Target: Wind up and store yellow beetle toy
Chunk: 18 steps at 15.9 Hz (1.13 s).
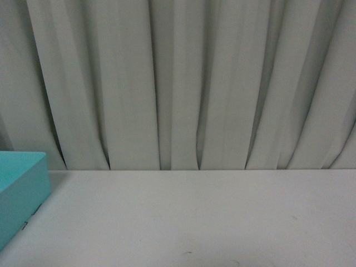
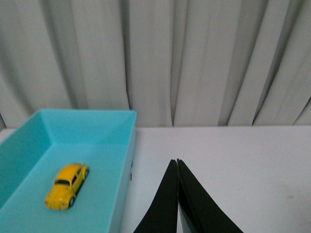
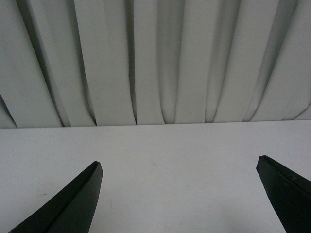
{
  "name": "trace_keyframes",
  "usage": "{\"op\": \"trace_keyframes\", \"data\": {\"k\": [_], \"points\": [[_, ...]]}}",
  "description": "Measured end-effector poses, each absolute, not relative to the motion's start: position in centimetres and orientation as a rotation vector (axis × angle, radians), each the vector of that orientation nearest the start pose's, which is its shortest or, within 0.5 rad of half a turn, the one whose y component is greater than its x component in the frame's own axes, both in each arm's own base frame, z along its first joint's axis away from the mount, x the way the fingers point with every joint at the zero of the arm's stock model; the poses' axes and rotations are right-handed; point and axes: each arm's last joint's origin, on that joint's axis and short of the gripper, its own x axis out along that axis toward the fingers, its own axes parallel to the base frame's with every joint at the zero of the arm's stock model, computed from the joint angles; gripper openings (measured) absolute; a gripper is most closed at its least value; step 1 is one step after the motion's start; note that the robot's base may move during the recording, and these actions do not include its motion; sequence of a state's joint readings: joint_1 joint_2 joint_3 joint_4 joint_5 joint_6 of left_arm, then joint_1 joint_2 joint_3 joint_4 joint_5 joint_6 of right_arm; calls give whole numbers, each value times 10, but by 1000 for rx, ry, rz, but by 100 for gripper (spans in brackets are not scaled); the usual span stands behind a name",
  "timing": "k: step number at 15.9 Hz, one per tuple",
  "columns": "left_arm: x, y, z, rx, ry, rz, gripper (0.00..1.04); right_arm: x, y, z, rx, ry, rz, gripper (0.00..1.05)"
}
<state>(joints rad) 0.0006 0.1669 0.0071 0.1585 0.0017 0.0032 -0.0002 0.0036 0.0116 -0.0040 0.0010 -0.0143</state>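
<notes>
**Yellow beetle toy inside the turquoise box, both grippers empty**

Behind everything, a pleated grey-white curtain [image 1: 183,83], hanging down to the far edge of the white desk [image 1: 211,217]. On the desk's left side, reaching toward the far edge, an open turquoise box [image 2: 127,145], rectangular, with plain walls and a flat floor; in the front view only its corner visible, at the left border. Inside that box, on the floor and clear of every wall, the yellow beetle toy [image 2: 67,186]: upright on its wheels, glossy, rounded, dark windows, nose toward the camera end of the box in the left wrist view.

Just beside the box's outer wall, over bare desk, the left gripper [image 2: 177,162]: black fingers pressed together tip to tip, nothing between them. Over bare desk too, the right gripper [image 3: 180,162]: black fingers [image 3: 77,204] spread wide, only white surface in the gap, nothing held. No contact seen between either gripper and the box or the toy.
</notes>
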Motion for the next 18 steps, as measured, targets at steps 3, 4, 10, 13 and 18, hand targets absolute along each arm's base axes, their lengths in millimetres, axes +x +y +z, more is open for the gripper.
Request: {"op": "trace_keyframes", "data": {"k": [3, 4, 10, 13, 18], "points": [[97, 0, 168, 4, -22, 0, 2, 97, 0, 167, -14, -4, -1, 98], [97, 0, 166, 3, -6, 1, 2, 97, 0, 167, -14, -5, -1, 98], [97, 0, 165, 4, 1, 0, 2, 97, 0, 167, -14, -4, -1, 98], [97, 0, 165, 2, 0, 0, 20, 97, 0, 167, -14, -4, -1, 98], [97, 0, 165, 2, 0, 0, 74, 97, 0, 167, -14, -4, -1, 98]]}}
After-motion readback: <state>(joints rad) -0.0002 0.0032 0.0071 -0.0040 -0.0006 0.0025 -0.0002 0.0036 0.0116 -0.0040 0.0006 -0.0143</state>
